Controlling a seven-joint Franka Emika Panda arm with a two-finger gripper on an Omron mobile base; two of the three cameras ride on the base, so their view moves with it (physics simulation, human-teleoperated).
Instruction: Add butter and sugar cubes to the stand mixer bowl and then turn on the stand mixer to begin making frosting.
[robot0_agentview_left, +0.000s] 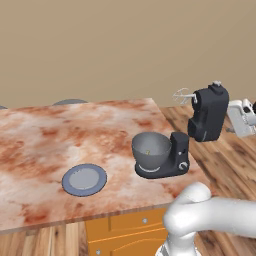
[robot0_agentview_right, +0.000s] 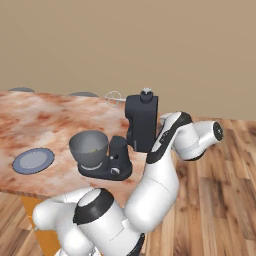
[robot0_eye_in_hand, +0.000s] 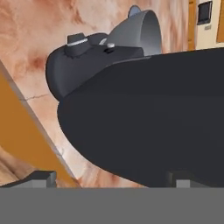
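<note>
Jaws wide apart just behind the raised head of the stand mixer (robot0_agentview_left: 172, 150), likely heavy and rigid — best pushed on top, bowl (robot0_agentview_left: 151, 149) below.

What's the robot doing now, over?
Claw open, empty, close behind the stand mixer's raised head. Something yellowish in the stand mixer bowl. Plate bare. Path clear.

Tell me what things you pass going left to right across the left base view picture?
Plate → stand mixer bowl → stand mixer with its head tipped back → gripper at the right edge.
</note>
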